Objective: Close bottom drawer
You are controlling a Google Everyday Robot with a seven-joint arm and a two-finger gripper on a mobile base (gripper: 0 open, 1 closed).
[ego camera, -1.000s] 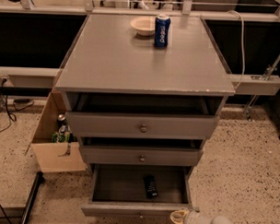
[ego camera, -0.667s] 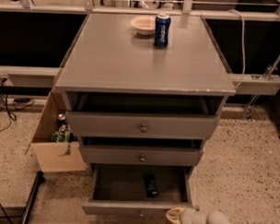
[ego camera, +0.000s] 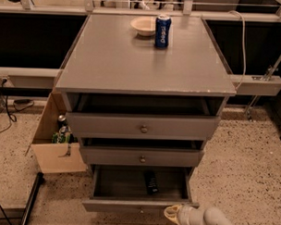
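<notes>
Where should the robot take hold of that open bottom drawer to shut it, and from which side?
Take the bottom drawer by its front panel, near the knob at centre, coming from the front. It stands pulled out toward the camera, so a central, straight push suits it. The gripper sits right of the knob.

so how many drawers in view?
3, stacked in the cabinet: top drawer, middle drawer below it, bottom drawer pulled out furthest, a dark object inside. Gripper is at the bottom drawer's front, right end. None look hidden.
</notes>
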